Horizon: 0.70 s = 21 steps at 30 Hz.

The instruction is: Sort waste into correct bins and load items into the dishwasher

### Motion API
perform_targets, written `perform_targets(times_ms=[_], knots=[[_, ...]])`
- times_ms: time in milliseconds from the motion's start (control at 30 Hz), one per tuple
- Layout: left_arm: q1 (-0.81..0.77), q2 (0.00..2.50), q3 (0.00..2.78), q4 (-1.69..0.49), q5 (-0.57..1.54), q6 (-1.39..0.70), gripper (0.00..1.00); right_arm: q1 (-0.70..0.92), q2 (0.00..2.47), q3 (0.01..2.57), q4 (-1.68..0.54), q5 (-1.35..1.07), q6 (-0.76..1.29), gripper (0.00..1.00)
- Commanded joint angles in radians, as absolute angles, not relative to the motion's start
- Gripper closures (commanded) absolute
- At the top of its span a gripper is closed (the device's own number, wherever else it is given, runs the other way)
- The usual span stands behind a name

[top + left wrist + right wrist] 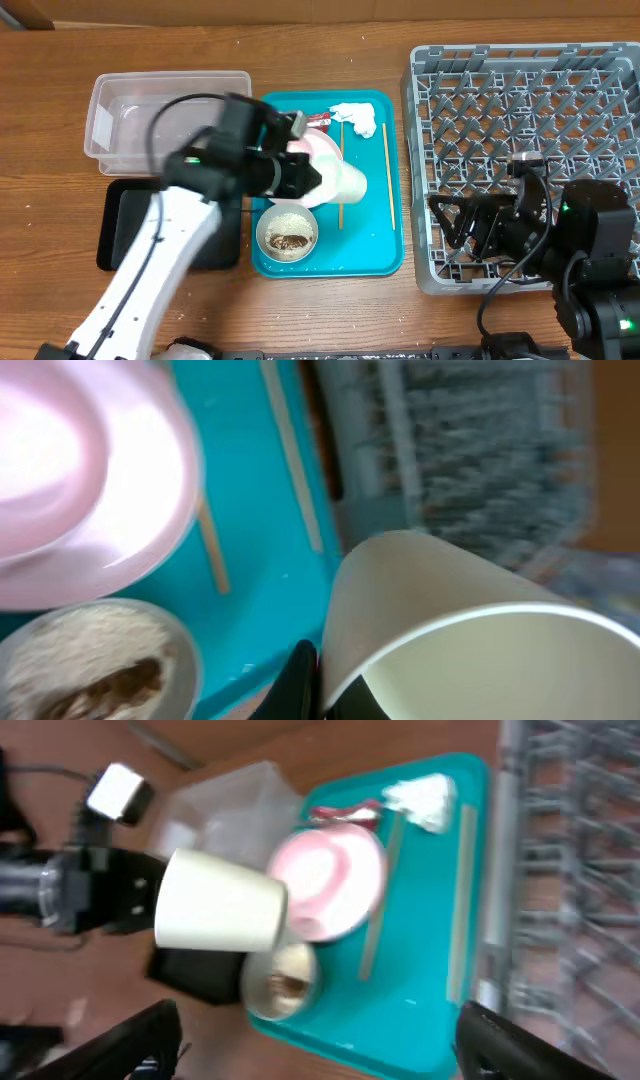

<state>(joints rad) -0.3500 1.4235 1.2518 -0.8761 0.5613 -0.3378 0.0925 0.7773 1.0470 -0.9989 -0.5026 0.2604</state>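
1. Overhead: the left gripper [318, 182] is clenched on the white cup [345, 183], which hangs on its side above the middle of the teal tray [380, 255]. The cup's base points to 3 o'clock, where the dish rack [530, 110] stands on the counter [300, 60], so I judge the cup is on its way there. The pink plate [322, 145] lies at 11 o'clock from the cup. The bowl [287, 235], holding rice and a brown scrap, sits at 7 o'clock. The tissue [355, 117] and red wrapper [318, 120] lie along the tray's 12 o'clock edge. Two chopsticks [388, 180] run lengthways toward its 3 o'clock side. The clear tub [165, 125] and black tray [115, 230] lie at 9 o'clock from the tray. The right gripper [452, 222] hovers over the rack's 9 o'clock side.

2. Left wrist: the cup's rim is nearest the lens, and one dark finger [300, 680] presses against its wall. A rim pinch probably leaves the base free to go down between the pegs. The plate shows at 10 o'clock, the bowl at 8 o'clock and the blurred rack at 1 o'clock.

3. Right wrist: its fingers [140, 1040] are spread wide with nothing between them, so it is released. It faces the tray, with the cup at 9 o'clock, and is likely moving in to take the cup.
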Motion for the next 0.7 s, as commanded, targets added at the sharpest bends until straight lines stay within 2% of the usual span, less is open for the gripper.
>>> perform_targets(times_ms=[0,67,133,267,500,567,667], knots=[[-0.223,1.423,1.259,-0.886,1.202,-0.102,0.96,0.092,0.778,1.067,-0.905,-0.811,0.211,0.11],[-0.188,1.425,1.259,-0.884,1.368,-0.063,0.96,0.093,0.79,1.067,-0.821,-0.983,0.21,0.11],[-0.183,1.425,1.259,-0.881,1.43,-0.062,0.96,0.093,0.805,1.067,-0.764,-1.092,0.212,0.11],[-0.193,1.425,1.259,-0.878,1.562,-0.062,0.96,0.12,0.862,1.067,-0.711,-1.125,0.244,0.11],[-0.197,1.425,1.259,-0.874,1.564,-0.062,0.96,0.233,0.945,1.067,-0.589,-1.163,0.286,0.11],[-0.198,1.425,1.259,-0.864,1.563,-0.062,0.96,0.304,0.98,1.067,-0.526,-1.161,0.29,0.14],[-0.198,1.425,1.259,-0.859,1.556,-0.062,0.96,0.378,1.021,1.067,-0.44,-1.16,0.327,0.23]])
